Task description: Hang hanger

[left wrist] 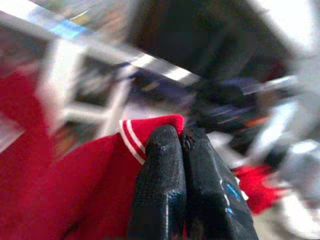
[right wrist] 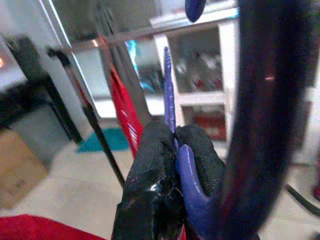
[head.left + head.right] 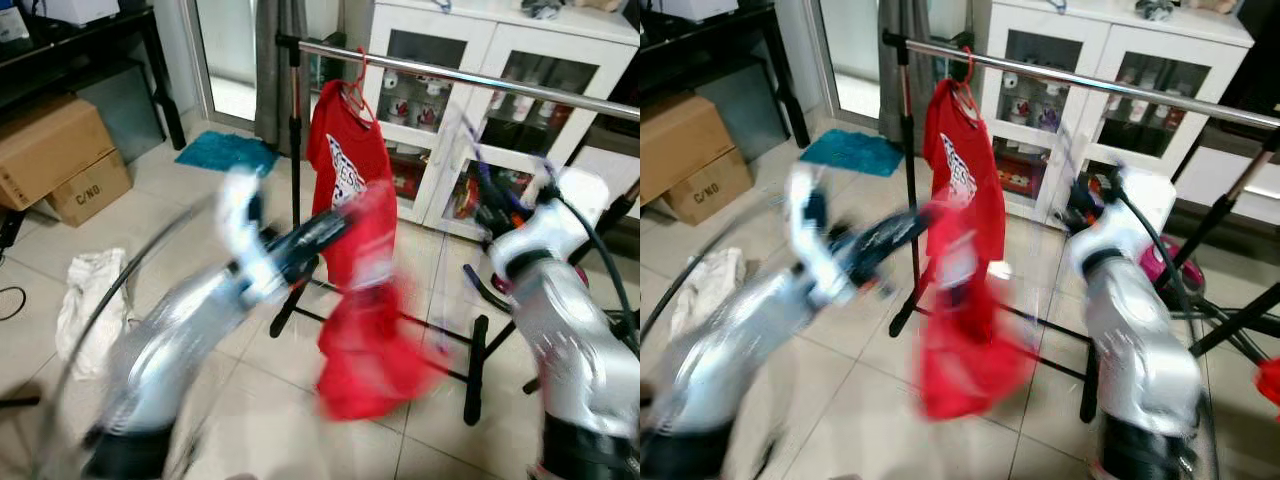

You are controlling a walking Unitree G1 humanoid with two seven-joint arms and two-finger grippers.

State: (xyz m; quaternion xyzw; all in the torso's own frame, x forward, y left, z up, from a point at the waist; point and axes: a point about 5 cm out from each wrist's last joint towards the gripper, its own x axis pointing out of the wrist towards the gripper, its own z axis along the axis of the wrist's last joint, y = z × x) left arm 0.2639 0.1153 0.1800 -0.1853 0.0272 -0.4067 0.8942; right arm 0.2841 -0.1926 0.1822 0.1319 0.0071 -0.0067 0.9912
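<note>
Now left tool (image 1: 182, 145) pinched on red garment (image 1: 75, 185), right tool (image 2: 175, 145) clamped on purple hanger (image 2: 169, 90), rail (image 3: 480, 80) behind.

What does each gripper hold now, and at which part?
The left gripper pinches the red garment at its white-striped edge. The right gripper is shut on the purple hanger, on its thin stem.

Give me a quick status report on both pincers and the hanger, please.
Left pincer shut on red shirt collar. Right pincer shut on purple hanger, below the rail. Another red shirt already hangs there; views blurred.
</note>
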